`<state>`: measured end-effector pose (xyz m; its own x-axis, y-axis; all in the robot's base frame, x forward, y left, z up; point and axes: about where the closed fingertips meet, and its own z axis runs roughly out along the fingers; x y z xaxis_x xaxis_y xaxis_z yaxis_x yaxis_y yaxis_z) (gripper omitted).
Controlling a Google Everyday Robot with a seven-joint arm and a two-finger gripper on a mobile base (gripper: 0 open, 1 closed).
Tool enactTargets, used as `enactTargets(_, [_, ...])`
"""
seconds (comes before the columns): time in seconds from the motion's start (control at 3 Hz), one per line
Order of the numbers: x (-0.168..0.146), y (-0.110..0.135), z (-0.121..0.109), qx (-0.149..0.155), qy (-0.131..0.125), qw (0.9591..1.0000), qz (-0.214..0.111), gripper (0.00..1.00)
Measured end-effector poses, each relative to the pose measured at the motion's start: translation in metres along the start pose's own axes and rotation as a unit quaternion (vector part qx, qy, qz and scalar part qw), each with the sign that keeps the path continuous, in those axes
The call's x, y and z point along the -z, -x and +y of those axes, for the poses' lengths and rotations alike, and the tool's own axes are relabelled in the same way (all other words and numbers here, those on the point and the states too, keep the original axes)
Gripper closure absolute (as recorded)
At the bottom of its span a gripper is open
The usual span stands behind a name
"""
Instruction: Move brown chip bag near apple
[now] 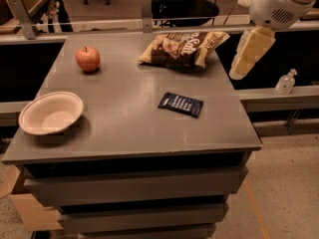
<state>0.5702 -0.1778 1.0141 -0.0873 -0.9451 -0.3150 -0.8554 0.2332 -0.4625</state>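
A bowl (pixel 50 112) is sitting at the front-left corner of the table (pixel 124 133), and a blue packet (pixel 181 104) is lying right of its middle. A small bottle (pixel 285 81) is standing on a ledge off its right side. The gripper (pixel 242 67) is hanging beside its far-right corner.

White rounded arm housing (pixel 279 1), smooth glossy shell, small dotted vent patch (pixel 282 15) on side. Beneath it a cream-coloured gripper (pixel 241 66), blocky, faceted, tapering downward, upper right, just off the grey table (pixel 124 133) edge.
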Motion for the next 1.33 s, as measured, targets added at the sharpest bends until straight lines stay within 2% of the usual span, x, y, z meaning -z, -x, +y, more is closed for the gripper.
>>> enactTargets(0.33, [-0.028,0.018,-0.032,0.010,-0.024,0.9996,-0.006,0.00])
enactTargets(0.67, [-0.068,0.033,-0.073,0.003,-0.053,0.9983,-0.024,0.00])
enactTargets(1.0, [-0.074,0.035,-0.075,0.005,-0.049,0.9983,-0.029,0.00])
enactTargets(1.33, [-0.100,0.049,-0.092,0.024,-0.043,0.9976,-0.049,0.00])
